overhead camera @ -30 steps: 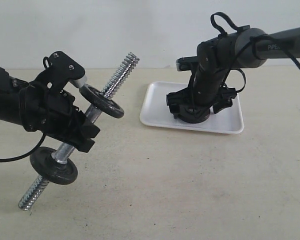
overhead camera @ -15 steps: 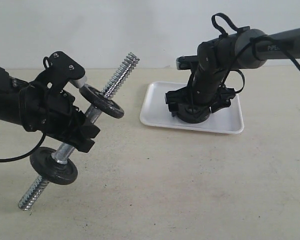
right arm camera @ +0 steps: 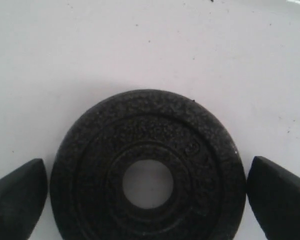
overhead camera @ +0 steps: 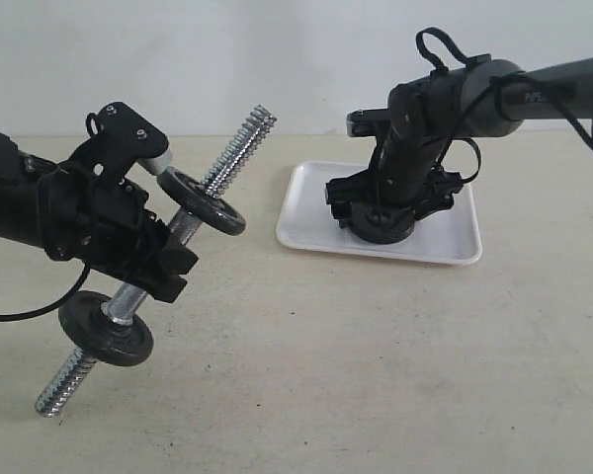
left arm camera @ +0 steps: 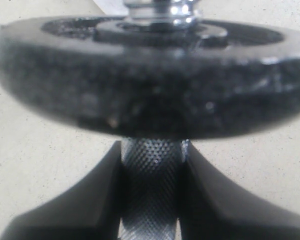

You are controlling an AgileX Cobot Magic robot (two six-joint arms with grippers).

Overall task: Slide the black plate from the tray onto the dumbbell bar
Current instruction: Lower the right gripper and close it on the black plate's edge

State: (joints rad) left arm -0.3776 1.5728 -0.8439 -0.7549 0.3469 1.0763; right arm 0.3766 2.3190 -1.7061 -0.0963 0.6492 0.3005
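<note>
1. Over on the left, the left gripper is clamped on the knurled middle of the bar. It holds the bar off the table, between a lower disc and an upper disc.
2. The bar's long axis slants from its low end at the near left up to a bare threaded tip, which points up and right toward the tray.
3. Moving right, the plate lies flat in that tray, hole facing up.
4. The right gripper is down over the plate with its jaws spread wide. Its fingers sit just beside the rim on either side, with no pinch yet.
5. To do this step well, I'd close squarely across the rim, dead centre, and lift level. Then tilt the plate so its hole lines up with that slanted tip; the coarse thread looks likely to snag.
</note>
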